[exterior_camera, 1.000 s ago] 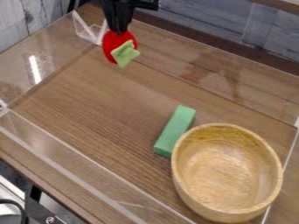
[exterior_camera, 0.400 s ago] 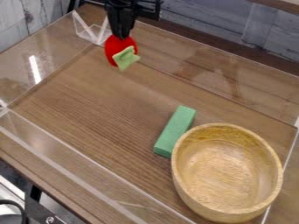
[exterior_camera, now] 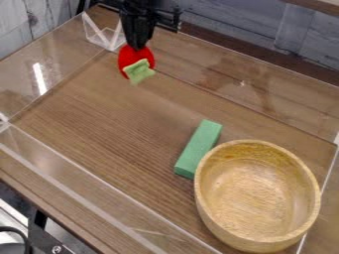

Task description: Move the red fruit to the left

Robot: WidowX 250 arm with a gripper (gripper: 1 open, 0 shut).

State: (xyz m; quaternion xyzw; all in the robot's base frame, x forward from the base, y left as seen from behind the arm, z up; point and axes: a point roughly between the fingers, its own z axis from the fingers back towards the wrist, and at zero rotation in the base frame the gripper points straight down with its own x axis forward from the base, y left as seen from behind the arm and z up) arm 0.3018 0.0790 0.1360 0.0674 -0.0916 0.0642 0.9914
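Observation:
The red fruit (exterior_camera: 133, 61), small and bright red with a light-green leafy cap, hangs at the back left of the table, a little above the wood. My gripper (exterior_camera: 138, 43) comes down from the top edge and is shut on the fruit's upper part. The dark fingers cover the top of the fruit, and its green cap points to the lower right.
A green rectangular block (exterior_camera: 200, 148) lies right of centre, touching a large wooden bowl (exterior_camera: 259, 193) at the front right. Clear plastic walls (exterior_camera: 40, 74) ring the wooden tabletop. A small transparent bracket (exterior_camera: 97, 36) stands just left of the gripper.
The gripper and the red fruit have come down slightly and shifted a touch, still together. The block and bowl have not moved.

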